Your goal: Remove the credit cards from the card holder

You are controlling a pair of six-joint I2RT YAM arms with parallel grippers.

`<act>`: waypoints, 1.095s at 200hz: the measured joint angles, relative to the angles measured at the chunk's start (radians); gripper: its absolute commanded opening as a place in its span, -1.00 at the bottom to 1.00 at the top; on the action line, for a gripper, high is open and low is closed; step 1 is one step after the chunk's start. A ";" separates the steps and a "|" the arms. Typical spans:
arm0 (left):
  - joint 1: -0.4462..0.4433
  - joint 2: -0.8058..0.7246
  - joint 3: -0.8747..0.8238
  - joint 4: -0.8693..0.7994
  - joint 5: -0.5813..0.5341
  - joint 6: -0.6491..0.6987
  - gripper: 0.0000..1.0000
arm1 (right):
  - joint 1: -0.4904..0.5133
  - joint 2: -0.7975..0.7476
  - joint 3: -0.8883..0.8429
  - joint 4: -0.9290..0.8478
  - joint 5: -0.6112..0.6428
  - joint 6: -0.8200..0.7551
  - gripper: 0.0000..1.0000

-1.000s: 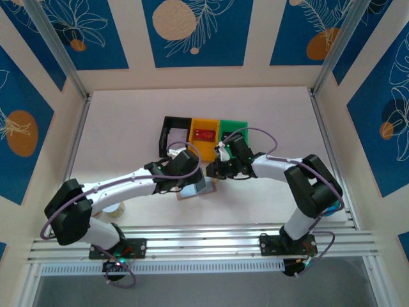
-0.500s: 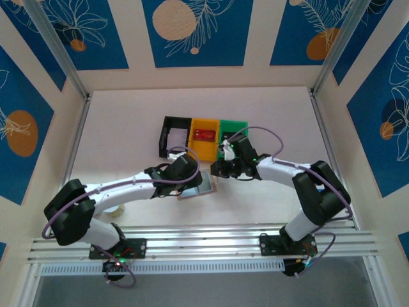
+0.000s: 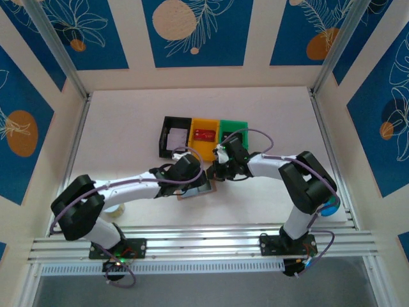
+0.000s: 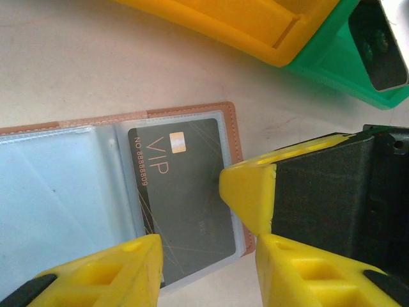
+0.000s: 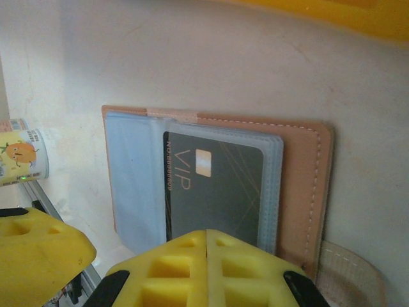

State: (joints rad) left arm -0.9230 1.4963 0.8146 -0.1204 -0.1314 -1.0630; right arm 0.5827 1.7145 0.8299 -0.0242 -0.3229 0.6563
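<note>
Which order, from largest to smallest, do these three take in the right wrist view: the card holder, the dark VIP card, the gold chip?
1. card holder
2. dark VIP card, lower edge hidden, yet clearly smaller
3. gold chip

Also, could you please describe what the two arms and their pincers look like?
The left arm and right arm have white links with black joints and bases, and purple cables loop alongside them. The left pincer and right pincer have chunky yellow fingers.
</note>
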 measured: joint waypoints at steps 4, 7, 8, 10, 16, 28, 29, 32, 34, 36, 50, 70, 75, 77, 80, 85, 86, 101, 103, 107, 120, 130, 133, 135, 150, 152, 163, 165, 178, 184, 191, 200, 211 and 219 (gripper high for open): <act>0.001 0.002 -0.002 0.003 0.000 0.000 -0.15 | 0.000 0.002 0.000 -0.002 0.002 0.000 -1.00; 0.001 0.003 -0.003 0.004 0.000 0.000 -0.15 | 0.000 0.003 0.001 -0.003 0.002 0.000 -1.00; 0.001 0.004 -0.003 0.005 0.000 0.000 -0.15 | 0.000 0.003 0.001 -0.003 0.002 0.000 -1.00; 0.001 0.005 -0.005 0.006 0.000 0.000 -0.15 | 0.000 0.004 0.002 -0.004 0.002 0.000 -1.00; 0.003 0.007 -0.006 0.008 0.000 0.000 -0.16 | 0.000 0.007 0.003 -0.008 0.002 0.000 -1.00; 0.003 0.014 -0.007 0.010 0.000 0.000 -0.16 | 0.000 0.013 0.006 -0.016 0.002 0.000 -1.00; 0.003 0.014 -0.007 0.010 0.000 0.000 -0.16 | 0.000 0.013 0.006 -0.016 0.002 0.000 -1.00; 0.003 0.017 -0.008 0.010 0.000 0.000 -0.16 | 0.000 0.016 0.006 -0.017 0.002 0.000 -1.00; 0.003 0.018 -0.008 0.011 0.000 0.000 -0.16 | 0.000 0.016 0.007 -0.018 0.002 0.000 -1.00; 0.003 0.019 -0.008 0.011 0.000 0.000 -0.16 | 0.000 0.017 0.008 -0.019 0.002 0.000 -1.00; 0.005 0.031 -0.008 0.016 0.001 0.000 -0.17 | 0.001 0.021 0.010 -0.025 0.002 0.000 -1.00; 0.006 0.048 -0.008 0.027 0.008 0.004 -0.21 | 0.001 0.024 0.015 -0.030 0.005 0.000 -1.00; 0.007 0.052 -0.008 0.028 0.008 0.005 -0.23 | 0.001 0.024 0.016 -0.031 0.006 0.000 -1.00; 0.007 0.053 -0.008 0.029 0.008 0.008 -0.23 | 0.001 0.024 0.016 -0.031 0.006 0.000 -1.00; 0.007 0.055 -0.008 0.029 0.009 0.007 -0.24 | 0.001 0.024 0.017 -0.032 0.006 0.000 -1.00; 0.008 0.057 -0.008 0.030 0.011 0.011 -0.25 | 0.001 0.024 0.018 -0.035 0.006 0.000 -1.00; 0.008 0.058 -0.008 0.030 0.011 0.011 -0.25 | 0.001 0.024 0.018 -0.035 0.006 0.000 -1.00; 0.010 0.061 -0.008 0.032 0.016 0.018 -0.25 | 0.001 0.025 0.021 -0.040 0.006 0.000 -1.00; 0.010 0.062 -0.008 0.032 0.016 0.018 -0.25 | 0.001 0.025 0.021 -0.040 0.006 0.000 -1.00; 0.010 0.063 -0.008 0.032 0.018 0.019 -0.25 | 0.001 0.025 0.022 -0.041 0.006 0.000 -1.00; 0.011 0.068 -0.008 0.033 0.019 0.019 -0.25 | 0.001 0.025 0.022 -0.045 0.007 0.000 -1.00; 0.011 0.072 -0.008 0.035 0.019 0.019 -0.25 | 0.001 0.025 0.022 -0.045 0.009 0.000 -1.00; 0.011 0.072 -0.008 0.035 0.019 0.019 -0.25 | 0.001 0.025 0.023 -0.046 0.009 0.000 -1.00; 0.011 0.073 -0.008 0.035 0.019 0.019 -0.25 | 0.001 0.025 0.023 -0.047 0.009 0.000 -1.00; 0.013 0.077 -0.008 0.035 0.019 0.023 -0.25 | 0.001 0.025 0.026 -0.053 0.010 0.000 -1.00; 0.013 0.077 -0.008 0.035 0.019 0.024 -0.25 | 0.001 0.025 0.026 -0.053 0.010 0.000 -1.00; 0.014 0.077 -0.008 0.035 0.019 0.026 -0.25 | 0.001 0.025 0.029 -0.055 0.011 0.000 -1.00; 0.014 0.077 -0.008 0.035 0.019 0.026 -0.25 | 0.001 0.025 0.029 -0.055 0.012 0.000 -1.00; 0.015 0.078 -0.008 0.035 0.019 0.027 -0.25 | 0.003 0.025 0.031 -0.059 0.013 0.000 -1.00; 0.016 0.078 -0.009 0.035 0.019 0.027 -0.25 | 0.003 0.025 0.032 -0.061 0.015 0.000 -1.00; 0.016 0.078 -0.010 0.035 0.019 0.030 -0.25 | 0.003 0.025 0.033 -0.062 0.017 0.000 -1.00; 0.016 0.078 -0.011 0.035 0.019 0.034 -0.25 | 0.004 0.025 0.034 -0.066 0.019 0.000 -1.00; 0.016 0.079 -0.012 0.036 0.019 0.038 -0.25 | 0.005 0.025 0.034 -0.069 0.021 0.000 -1.00; 0.016 0.083 -0.012 0.037 0.019 0.042 -0.25 | 0.005 0.025 0.034 -0.071 0.024 0.000 -1.00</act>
State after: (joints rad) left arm -0.9070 1.5791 0.8024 -0.0834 -0.1127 -1.0210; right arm 0.5873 1.7397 0.8642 -0.0952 -0.2989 0.6559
